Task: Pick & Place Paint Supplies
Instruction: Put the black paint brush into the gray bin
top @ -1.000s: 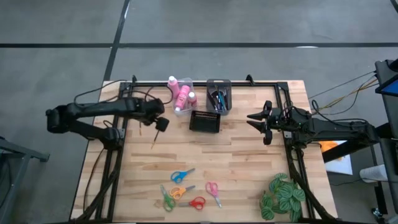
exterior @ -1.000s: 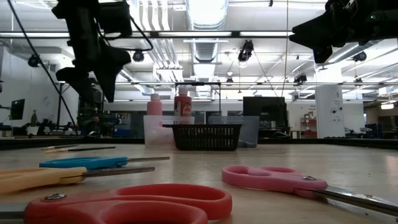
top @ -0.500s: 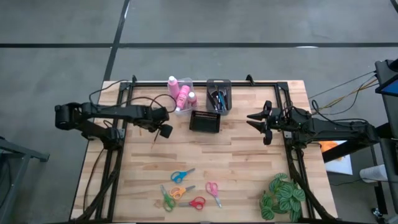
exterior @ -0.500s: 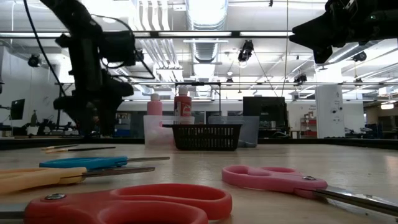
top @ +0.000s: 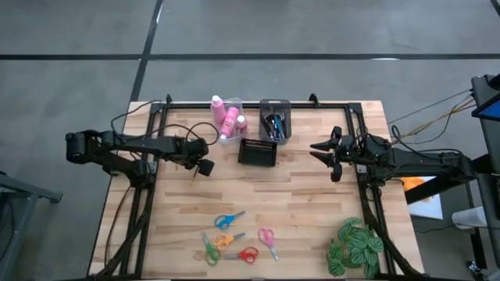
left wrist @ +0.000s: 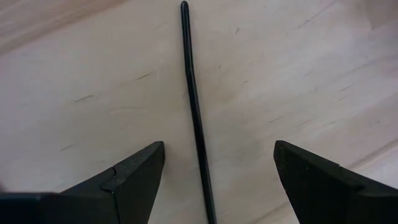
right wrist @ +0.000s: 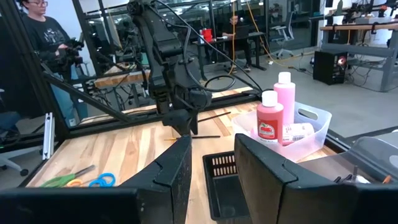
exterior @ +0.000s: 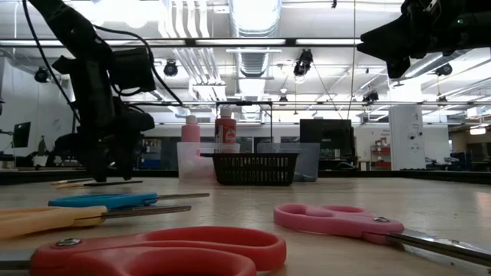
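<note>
Reaching down over a loose black paintbrush (left wrist: pixel 194 118), we record the left pincer (left wrist: pixel 214 180) with its fingers spread wide, one on either side of the thin handle and touching neither it nor the wood. We judge the step in hand to be the pick of this brush. The next move calls for a short further descent, then a squeeze square across so slim a handle, which could easily roll or slip flat against the boards.

The right pincer (top: pixel 331 153) hangs above the far right of the surface, its fingers partly spread and holding nothing.

Items outward from the brush:
- a wooden-handled brush (exterior: pixel 73 183) lying just beside it;
- a black mesh basket (top: pixel 258 152) near the middle;
- a clear bin (top: pixel 226 131) with pink paint bottles (top: pixel 231 119) standing in it;
- a grey bin (top: pixel 275 120) already holding several brushes;
- five pairs of scissors (top: pixel 234 238) with blue, orange, green, red and pink handles, scattered along the near edge, well apart from both arms;
- a green leafy plant (top: pixel 355 246) at the near right corner.

The surface (top: pixel 305 211) is pale butcher-block wood. Beyond it we note a workshop with ceiling strip lights, further benches, and a person (right wrist: pixel 46 37) standing at the side.
</note>
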